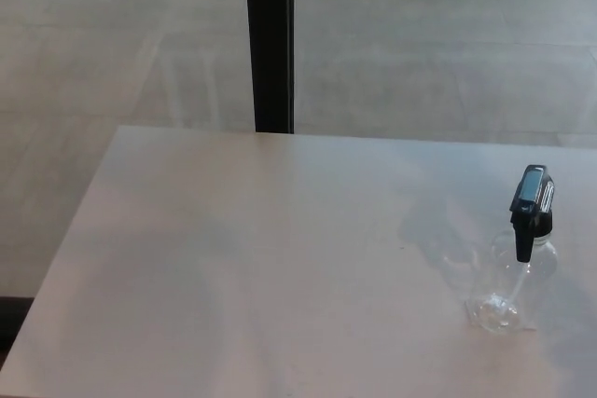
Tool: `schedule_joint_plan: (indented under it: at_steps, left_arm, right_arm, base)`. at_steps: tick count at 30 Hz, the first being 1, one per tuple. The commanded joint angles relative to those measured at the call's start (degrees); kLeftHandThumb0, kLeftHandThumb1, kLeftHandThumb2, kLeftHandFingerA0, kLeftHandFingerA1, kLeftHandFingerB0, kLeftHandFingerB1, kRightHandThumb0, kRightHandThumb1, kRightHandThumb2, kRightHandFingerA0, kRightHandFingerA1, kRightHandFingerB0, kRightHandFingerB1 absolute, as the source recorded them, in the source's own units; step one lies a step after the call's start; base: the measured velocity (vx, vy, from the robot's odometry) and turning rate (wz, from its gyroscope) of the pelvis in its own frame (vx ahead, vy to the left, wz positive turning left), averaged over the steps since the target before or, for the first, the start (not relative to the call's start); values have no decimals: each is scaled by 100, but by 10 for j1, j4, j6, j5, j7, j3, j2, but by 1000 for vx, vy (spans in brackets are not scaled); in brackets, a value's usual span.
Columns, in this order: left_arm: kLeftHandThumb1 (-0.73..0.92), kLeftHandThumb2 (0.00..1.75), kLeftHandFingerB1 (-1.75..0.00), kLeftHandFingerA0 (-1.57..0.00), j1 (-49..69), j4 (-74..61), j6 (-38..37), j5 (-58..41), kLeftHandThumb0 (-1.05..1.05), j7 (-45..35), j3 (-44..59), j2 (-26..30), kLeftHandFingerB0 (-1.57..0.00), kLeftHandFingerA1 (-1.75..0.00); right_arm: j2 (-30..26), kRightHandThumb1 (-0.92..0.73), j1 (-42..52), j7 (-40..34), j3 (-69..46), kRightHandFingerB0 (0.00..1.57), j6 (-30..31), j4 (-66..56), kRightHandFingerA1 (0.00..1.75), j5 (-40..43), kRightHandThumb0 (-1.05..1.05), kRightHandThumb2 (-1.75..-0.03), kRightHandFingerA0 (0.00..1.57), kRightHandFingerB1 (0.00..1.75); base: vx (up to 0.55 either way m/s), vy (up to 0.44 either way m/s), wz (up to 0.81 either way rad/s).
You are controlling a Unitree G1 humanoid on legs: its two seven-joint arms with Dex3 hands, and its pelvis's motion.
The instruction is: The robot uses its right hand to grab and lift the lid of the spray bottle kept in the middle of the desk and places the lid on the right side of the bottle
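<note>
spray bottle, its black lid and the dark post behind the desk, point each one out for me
spray bottle (pixel 511 288), head view, on its clear body
lid (pixel 532 207), head view, on the black spray head
dark post (pixel 270 39), head view, mid-height on its front face

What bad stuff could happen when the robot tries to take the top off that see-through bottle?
1. The spray bottle is clear and looks empty, so probably light. Pulling up on its black spray lid might lift or tip the whole bottle.
2. The bottle stands near the right side of the desk as seen here, so a knock could push it toward that edge.
3. Neither hand shows yet, so the reach begins unseen and could arrive off target.
</note>
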Motion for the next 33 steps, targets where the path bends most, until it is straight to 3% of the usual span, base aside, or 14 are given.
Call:
schedule_joint_plan:
  at_steps: [1, 2, 3, 4, 5, 15, 18, 29, 30, 32, 33]
  left_arm:
    - [53, 96, -56, -55, 8, 10, -17, 9, -68, -3, -5, 14, -47, -65]
    - [69, 61, -42, -61, 6, 15, -18, 11, -68, -3, -6, 15, -53, -59]
    - [69, 61, -43, -62, 5, 15, -16, 10, -67, -2, -6, 15, -54, -58]
    - [55, 97, -57, -56, 2, 26, -22, 14, -66, -3, -7, 19, -48, -66]
    - [69, 61, -43, -61, 3, 23, -20, 13, -68, -3, -7, 18, -56, -58]
    - [70, 62, -42, -61, 9, 21, -23, 12, -66, -3, -16, 25, -53, -55]
    - [69, 61, -46, -63, 10, 14, -24, 16, -67, 4, -20, 26, -60, -60]
    - [71, 61, -43, -62, 11, 5, -13, 15, -64, 9, -22, 32, -57, -56]
    - [71, 62, -43, -63, 11, 6, -14, 15, -64, 9, -22, 32, -58, -58]
    - [70, 62, -43, -64, 9, 8, -12, 14, -63, 9, -22, 32, -59, -57]
    - [71, 62, -42, -62, 7, 13, -10, 14, -63, 10, -23, 33, -55, -55]
  right_arm:
    - [-27, -21, -34, 89, 64, 0, -11, 10, 53, -90, -38, -87, 3, 48]
    - [-28, -22, -41, 99, 72, 0, -7, 10, 53, -93, -38, -88, 3, 49]
    - [-30, -23, -47, 108, 77, 0, -2, 9, 53, -94, -38, -88, 2, 49]
    - [-29, -24, -53, 113, 83, 0, 1, 7, 52, -99, -37, -87, 2, 48]
    - [-26, -24, -57, 117, 86, 0, 2, 7, 52, -101, -36, -87, 2, 48]
    - [-5, -22, -82, 156, 128, 0, -16, 8, 52, -149, -38, -87, 2, 48]
    - [6, -19, -71, 165, 139, 0, -19, 7, 53, -157, -38, -85, 2, 48]
    - [25, -18, -24, 182, 150, 0, -28, -17, 54, -189, -37, -84, 2, 48]
    - [27, -38, -20, 181, 150, 15, -31, -17, 50, -193, -69, -75, 7, 42]
    - [30, -38, -11, 178, 149, 16, -37, -17, 53, -202, -67, -74, 10, 43]
    - [31, -46, -4, 173, 150, 26, -43, -16, 50, -208, -61, -55, 18, 33]
  base:
    - [0, 0, 0]
    - [0, 0, 0]
    - [0, 0, 0]
    - [0, 0, 0]
    - [0, 0, 0]
    - [0, 0, 0]
    - [0, 0, 0]
    - [0, 0, 0]
    - [0, 0, 0]
    - [0, 0, 0]
    - [0, 0, 0]
